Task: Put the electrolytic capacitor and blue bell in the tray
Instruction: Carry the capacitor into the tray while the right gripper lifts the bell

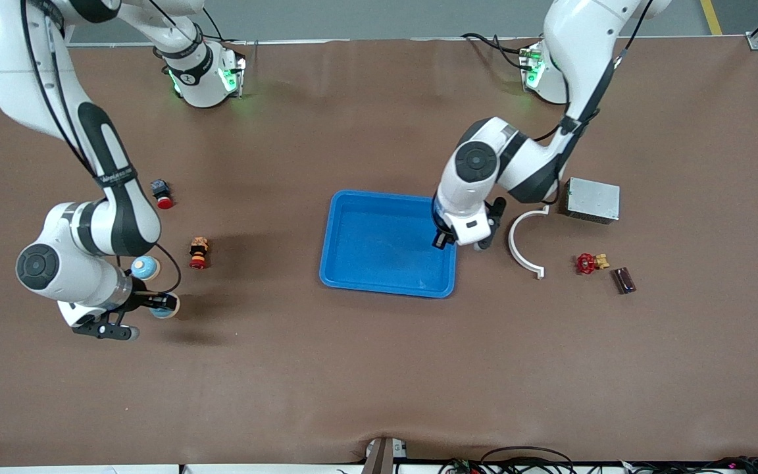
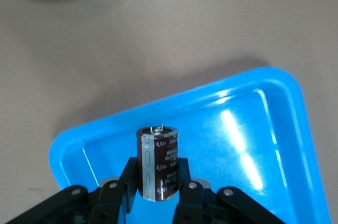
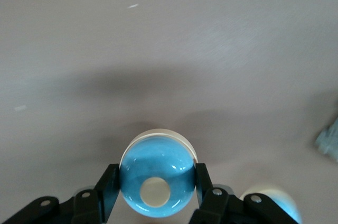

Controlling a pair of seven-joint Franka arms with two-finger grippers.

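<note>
Brown tabletop (image 1: pixel 379 368); capacitor (image 2: pixel 157 163) between left end effector (image 2: pixel 157 192) fingers over tray (image 2: pixel 274 145).

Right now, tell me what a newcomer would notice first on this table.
The bright-blue tray in the middle of the table stands out first. At its rim toward the left arm's end, the left gripper holds a brown electrolytic capacitor over it. Toward the right arm's end, the right gripper is clamped on a blue bell.
</note>
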